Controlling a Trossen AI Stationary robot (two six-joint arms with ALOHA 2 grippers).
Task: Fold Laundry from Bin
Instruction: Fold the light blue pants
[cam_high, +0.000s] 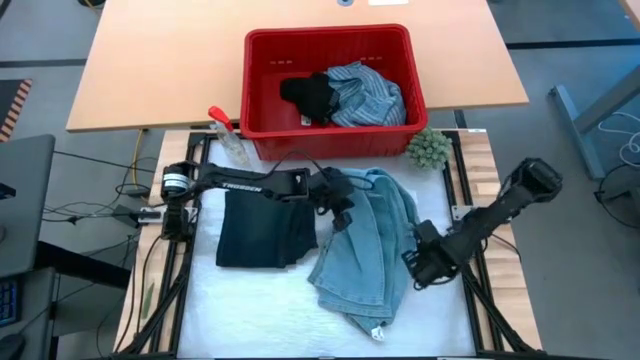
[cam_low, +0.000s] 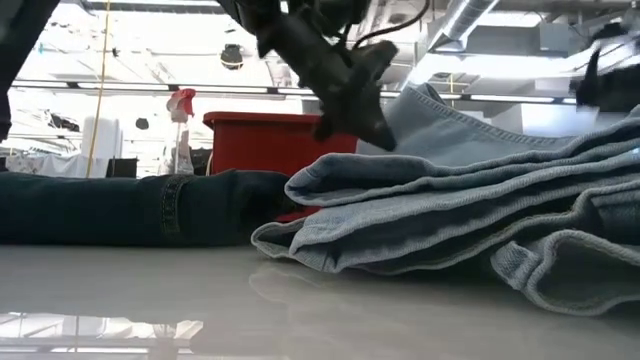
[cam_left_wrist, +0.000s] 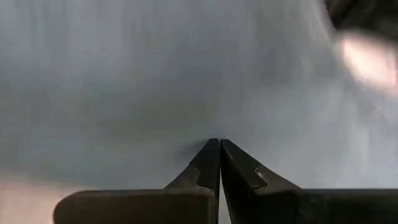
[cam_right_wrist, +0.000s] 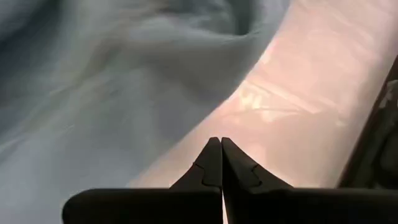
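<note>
While both arms reach over the white mat (cam_high: 250, 300), the light blue jeans (cam_high: 365, 250) lie crumpled near its middle, and a dark navy piece (cam_high: 262, 228) lies flat beside them, toward the left edge of the mat. The left gripper (cam_high: 338, 205) is over the top part of the jeans, close to the far edge of the mat; its fingers (cam_left_wrist: 214, 165) are pressed together, and I cannot tell if cloth is between them. The right gripper (cam_high: 415, 268) is at the right side of the jeans, near the right edge of the mat, with fingers (cam_right_wrist: 214, 163) also pressed together and holding nothing. The red bin (cam_high: 262, 110) stands just beyond the far edge of the mat, on the wooden table (cam_high: 150, 70). Inside it are a striped shirt (cam_high: 368, 95) and a small black piece (cam_high: 308, 95). A spray bottle (cam_high: 228, 135) stands at the left corner of the bin, a green ball (cam_high: 428, 148) at the right corner.
</note>
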